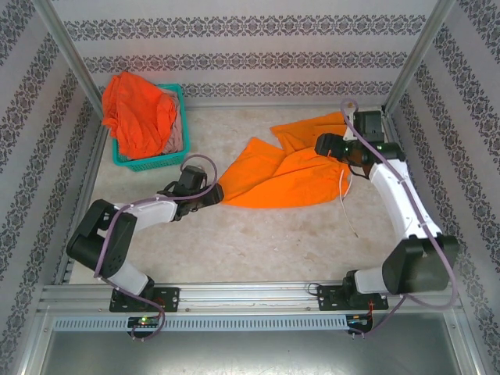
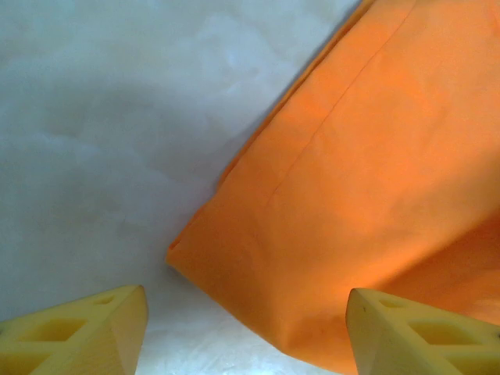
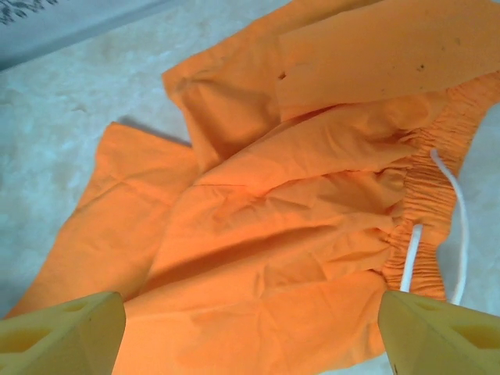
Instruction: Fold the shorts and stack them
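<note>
Toward the near left of the desk (image 1: 258,246), the left gripper (image 2: 246,344) stood wide open with nothing clamped in it. Its yellow fingers (image 2: 86,332) were set either side of the pointed corner of one leg of the yellow-orange shorts (image 2: 367,195). The right-hand finger overlapped the cloth in the wrist view, though whether it actually touched could not be told. Those shorts lay spread and rumpled across the middle of the desk, legs pointing left. Their gathered waistband (image 3: 426,203) was to the right, with a white drawstring (image 3: 461,226) trailing off it onto the bare desk. Farther back, over the waistband end, the right gripper (image 3: 251,336) hung with its jaws spread wide and held nothing, the creased cloth lying beneath the gap between its fingers. At the far left corner sat the teal mesh basket (image 1: 152,162), well apart from the spread shorts. It held the red-orange shorts (image 1: 137,117), heaped high and spilling over its far rim. A fold of the dusty pink shorts (image 1: 178,134) showed beneath them against the basket's right wall.
</note>
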